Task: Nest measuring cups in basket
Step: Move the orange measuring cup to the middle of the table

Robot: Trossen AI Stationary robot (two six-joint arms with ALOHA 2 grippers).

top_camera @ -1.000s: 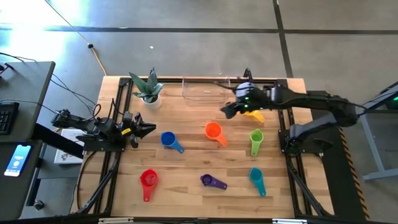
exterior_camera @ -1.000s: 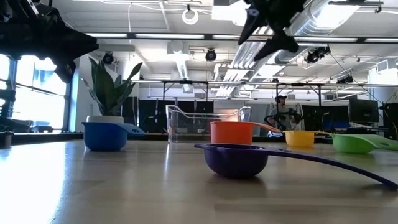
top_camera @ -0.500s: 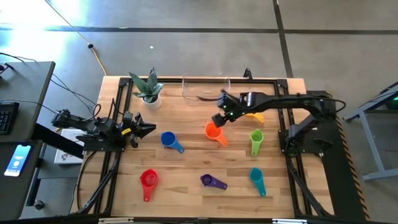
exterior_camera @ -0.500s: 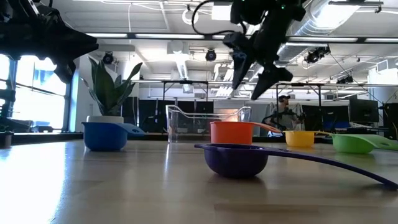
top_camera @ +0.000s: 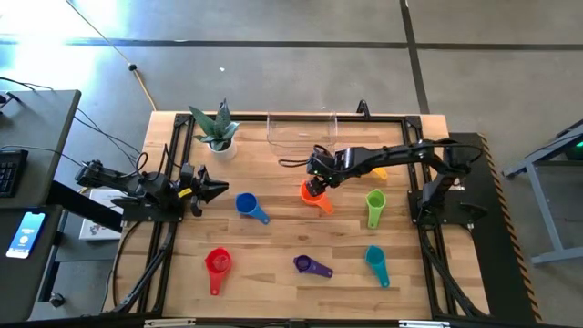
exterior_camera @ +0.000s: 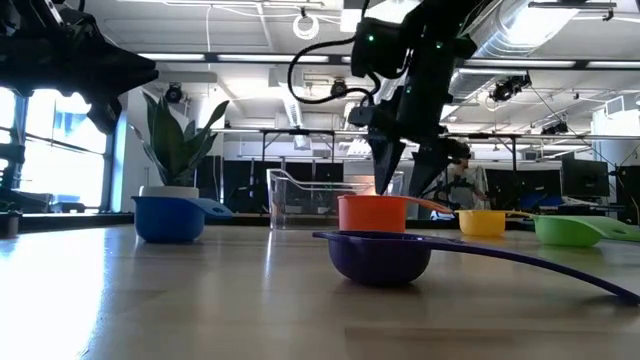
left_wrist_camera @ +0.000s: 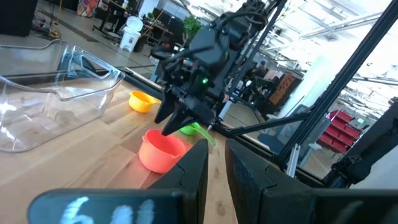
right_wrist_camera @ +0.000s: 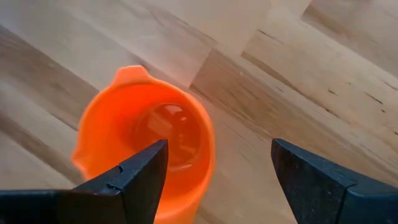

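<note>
The right gripper (top_camera: 314, 185) is held just over the orange cup (top_camera: 312, 193) in the table's middle, fingers (right_wrist_camera: 134, 174) spread wide. The left gripper (top_camera: 217, 189) is parked by the blue cup (top_camera: 246, 204), fingers nearly pressed together, nothing pinched.

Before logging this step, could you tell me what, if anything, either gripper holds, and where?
Nothing is held. The right gripper hangs open over the orange cup; the left gripper waits empty.
</note>
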